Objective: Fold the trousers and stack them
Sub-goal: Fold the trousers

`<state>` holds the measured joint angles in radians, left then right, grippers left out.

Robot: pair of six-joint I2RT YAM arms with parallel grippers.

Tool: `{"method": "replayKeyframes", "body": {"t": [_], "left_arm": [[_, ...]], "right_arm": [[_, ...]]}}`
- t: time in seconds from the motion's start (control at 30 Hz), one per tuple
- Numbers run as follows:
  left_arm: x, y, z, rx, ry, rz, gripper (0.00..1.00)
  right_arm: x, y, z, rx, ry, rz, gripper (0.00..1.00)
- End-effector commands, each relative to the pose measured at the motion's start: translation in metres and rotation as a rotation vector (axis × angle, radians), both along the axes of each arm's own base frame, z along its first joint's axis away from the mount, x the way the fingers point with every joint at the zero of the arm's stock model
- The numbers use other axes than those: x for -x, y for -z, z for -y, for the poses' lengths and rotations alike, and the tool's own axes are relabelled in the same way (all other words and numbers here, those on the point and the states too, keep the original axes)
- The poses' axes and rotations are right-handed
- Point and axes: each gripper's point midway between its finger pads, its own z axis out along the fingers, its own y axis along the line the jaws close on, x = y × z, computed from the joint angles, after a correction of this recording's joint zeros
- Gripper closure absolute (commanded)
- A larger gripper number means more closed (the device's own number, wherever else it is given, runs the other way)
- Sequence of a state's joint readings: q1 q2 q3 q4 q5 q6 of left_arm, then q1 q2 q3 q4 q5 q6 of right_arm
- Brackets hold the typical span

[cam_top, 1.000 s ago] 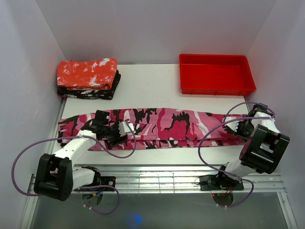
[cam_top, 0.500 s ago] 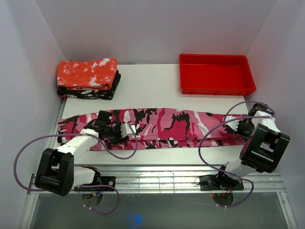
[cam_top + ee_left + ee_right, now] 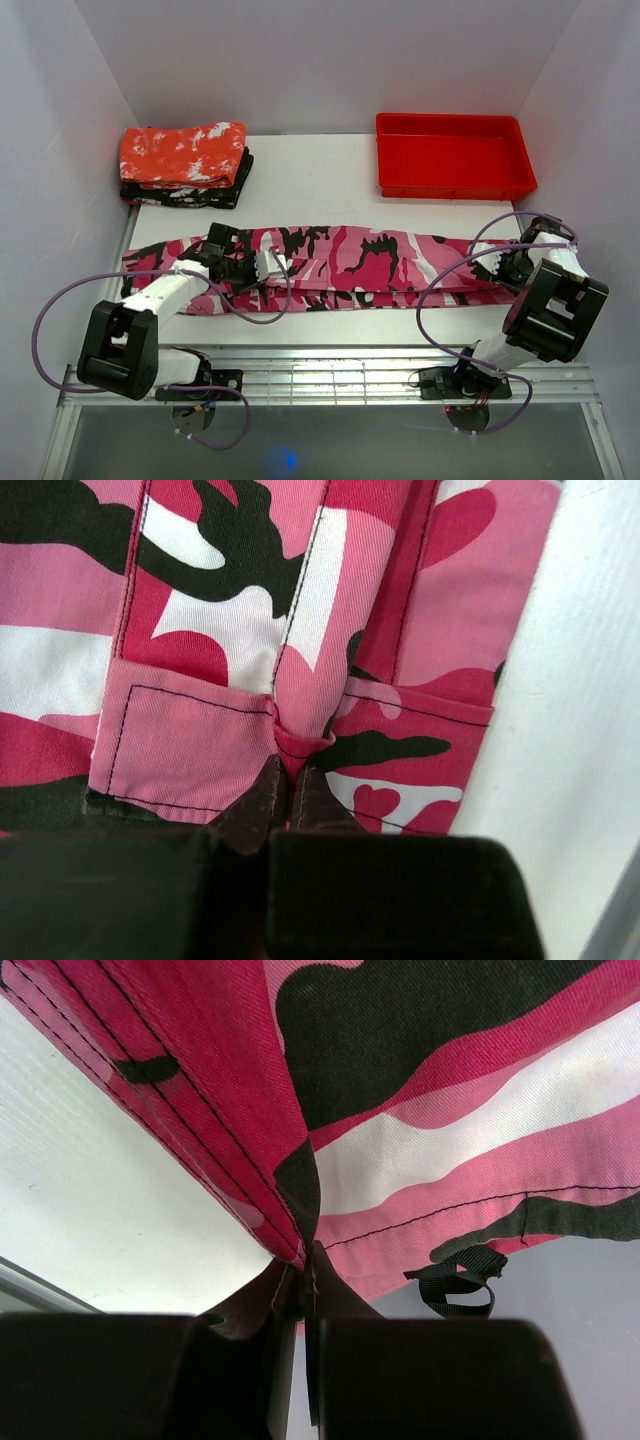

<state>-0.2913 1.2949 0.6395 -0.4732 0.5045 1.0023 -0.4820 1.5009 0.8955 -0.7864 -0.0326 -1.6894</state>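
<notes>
Top external view: we are seeing the trousers (image 3: 340, 265) stretched flat across the worktop (image 3: 330, 180) from nine to three o'clock; our left gripper (image 3: 287, 780) is clamping shut on a stitched fold near nine, our right gripper (image 3: 305, 1265) is pinching the edge at three; we are judging both should be lifting together, keeping cloth taut.

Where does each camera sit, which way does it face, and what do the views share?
Top external: fixed above and behind the bases, looking down on the table, the trousers, the left arm and the right arm.
Left wrist: on the left arm, looking along the left gripper, shut on a cloth fold.
Right wrist: on the right arm, looking along the right gripper, shut on a cloth edge.
Shared: both wrist views show pinched trousers cloth and white tabletop.
</notes>
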Motion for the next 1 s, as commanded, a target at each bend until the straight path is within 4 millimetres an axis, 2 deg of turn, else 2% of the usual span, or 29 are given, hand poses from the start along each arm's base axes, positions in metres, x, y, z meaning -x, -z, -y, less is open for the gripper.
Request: {"method": "replayKeyframes", "body": {"t": [0.0, 0.07, 0.13, 0.2, 0.3, 0.43, 0.57, 0.6, 0.67, 0.7, 0.8, 0.9, 0.97], "left_arm": [[0.006, -0.030, 0.008, 0.041, 0.019, -0.010, 1.00], [0.008, -0.046, 0.012, 0.067, 0.033, -0.009, 1.00], [0.024, -0.057, 0.015, 0.091, 0.059, -0.056, 1.00], [0.037, -0.065, 0.015, 0.083, 0.079, -0.107, 1.00], [0.056, -0.065, 0.011, 0.059, 0.108, -0.199, 1.00], [0.072, -0.056, 0.007, 0.032, 0.119, -0.299, 1.00], [0.081, -0.039, 0.014, 0.044, 0.094, -0.411, 1.00], [0.071, -0.034, 0.018, 0.052, 0.071, -0.386, 1.00], [0.067, -0.021, 0.020, 0.046, -0.006, -0.424, 1.00], [0.052, -0.018, 0.023, 0.057, -0.031, -0.375, 1.00], [0.050, -0.005, 0.027, 0.066, -0.083, -0.400, 1.00], [0.062, 0.013, 0.026, 0.040, -0.076, -0.427, 1.00], [0.073, 0.028, 0.017, -0.002, -0.085, -0.448, 1.00]], "right_arm": [[-0.007, -0.007, 0.000, -0.013, -0.002, 0.012, 0.92], [-0.008, -0.007, -0.001, -0.013, -0.002, 0.014, 0.92], [-0.007, -0.006, -0.001, -0.016, -0.002, 0.012, 0.92], [-0.007, -0.006, -0.002, -0.019, -0.003, 0.013, 0.92], [-0.007, -0.006, -0.003, -0.023, -0.002, 0.012, 0.92], [-0.006, -0.005, -0.004, -0.025, 0.000, 0.007, 0.92], [-0.006, -0.005, -0.004, -0.021, 0.001, 0.005, 0.92], [-0.005, -0.004, -0.004, -0.019, 0.003, 0.000, 0.92], [-0.005, -0.005, -0.004, -0.020, 0.001, -0.002, 0.92], [-0.005, -0.005, -0.004, -0.018, 0.001, -0.001, 0.92], [-0.006, -0.006, -0.003, -0.016, 0.002, -0.002, 0.92], [-0.008, -0.008, -0.002, -0.016, 0.004, 0.003, 0.92], [-0.013, -0.011, -0.002, -0.023, 0.012, 0.011, 0.92]]}}
